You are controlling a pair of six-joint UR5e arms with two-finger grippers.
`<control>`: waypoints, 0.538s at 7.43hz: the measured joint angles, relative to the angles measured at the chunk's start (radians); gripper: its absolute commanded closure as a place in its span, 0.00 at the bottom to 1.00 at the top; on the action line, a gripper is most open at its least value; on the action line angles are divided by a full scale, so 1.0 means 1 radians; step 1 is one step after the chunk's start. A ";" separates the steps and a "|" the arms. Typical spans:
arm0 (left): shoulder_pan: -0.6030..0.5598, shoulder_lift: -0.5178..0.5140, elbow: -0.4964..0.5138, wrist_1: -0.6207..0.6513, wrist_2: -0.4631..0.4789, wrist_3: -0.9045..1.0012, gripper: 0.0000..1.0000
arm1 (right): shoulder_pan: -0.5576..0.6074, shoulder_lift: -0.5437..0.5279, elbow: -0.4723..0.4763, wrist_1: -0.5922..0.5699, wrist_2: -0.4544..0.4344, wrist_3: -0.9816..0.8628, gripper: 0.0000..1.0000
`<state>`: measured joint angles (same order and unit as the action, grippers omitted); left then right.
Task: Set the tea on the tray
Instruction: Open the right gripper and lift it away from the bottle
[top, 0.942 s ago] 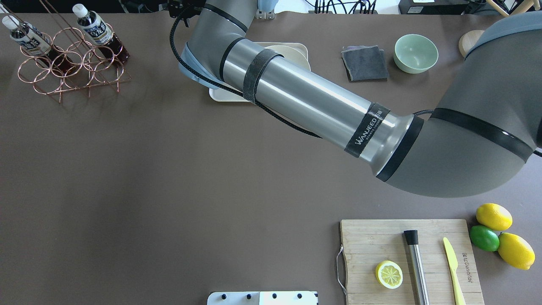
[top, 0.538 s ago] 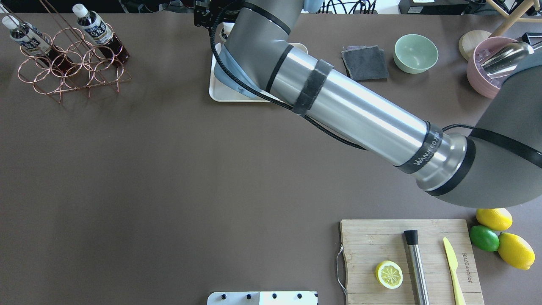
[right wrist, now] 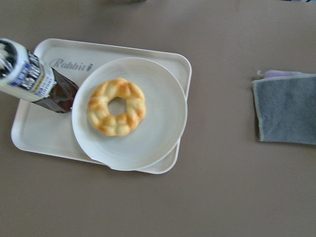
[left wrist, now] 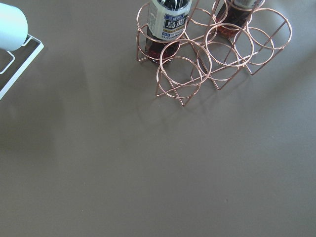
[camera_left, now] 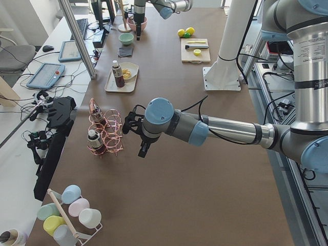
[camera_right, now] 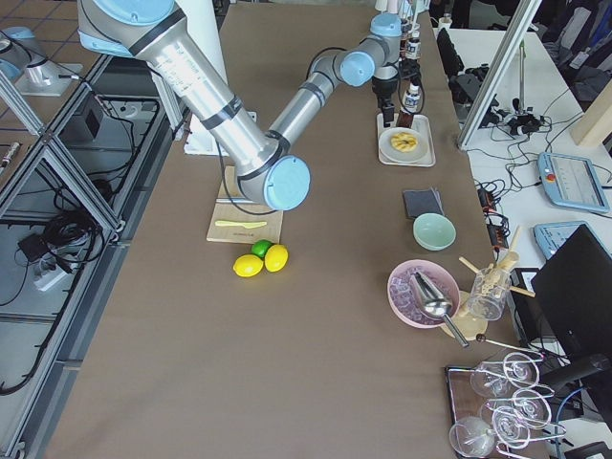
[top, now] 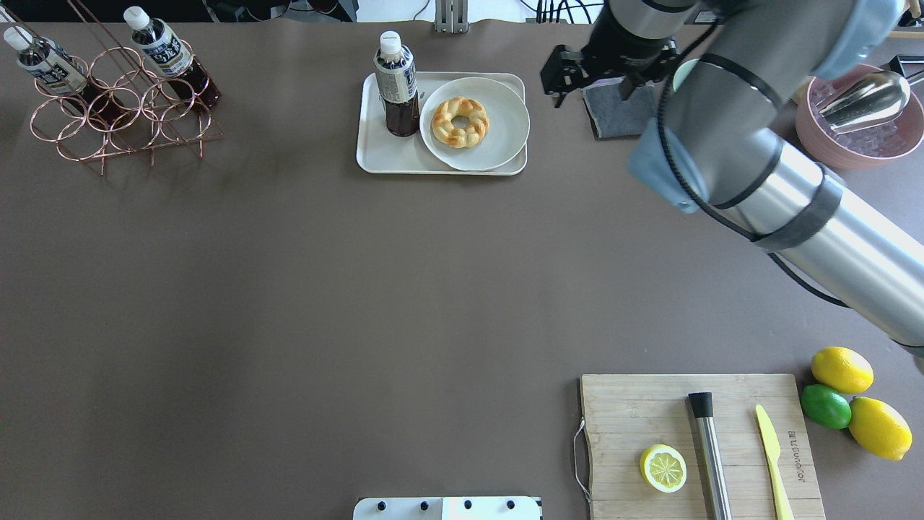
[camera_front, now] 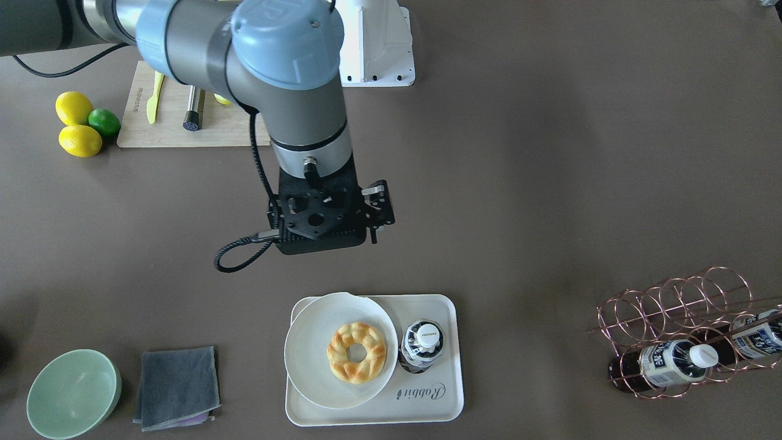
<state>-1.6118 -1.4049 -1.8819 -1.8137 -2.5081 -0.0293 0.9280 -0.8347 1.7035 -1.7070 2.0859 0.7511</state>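
One tea bottle (top: 395,83) stands upright on the left part of the cream tray (top: 375,157), next to a white plate with a donut (top: 460,121). It also shows from the front (camera_front: 421,345) on the tray (camera_front: 440,403), and in the right wrist view (right wrist: 34,79). My right gripper (top: 603,68) hovers right of the tray, apart from the bottle, and holds nothing. I cannot make out whether its fingers are open or shut. My left gripper (camera_left: 141,148) shows only from the side, near the copper rack; I cannot tell whether it is open or shut.
A copper wire rack (top: 108,115) at the far left holds two more tea bottles (left wrist: 168,22). A grey cloth (camera_front: 177,388), a green bowl (camera_front: 73,391) and a pink bowl with a scoop (top: 859,115) are at the back right. A cutting board (top: 693,440) and citrus (top: 841,368) are at the front right.
My right arm has swung away from over the tray to the right. The tea bottle and the donut plate, covered before, now show on the tray.
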 measured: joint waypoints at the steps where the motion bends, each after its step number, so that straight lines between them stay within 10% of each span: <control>1: 0.000 0.017 -0.026 0.009 0.000 0.000 0.04 | 0.077 -0.141 0.088 -0.002 0.054 -0.119 0.01; 4: 0.000 0.050 -0.059 0.023 0.007 -0.006 0.04 | 0.371 -0.488 0.170 -0.004 0.177 -0.628 0.01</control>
<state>-1.6122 -1.3546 -1.9407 -1.7906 -2.5014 -0.0351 1.2995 -1.3230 1.8733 -1.7107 2.2628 0.1232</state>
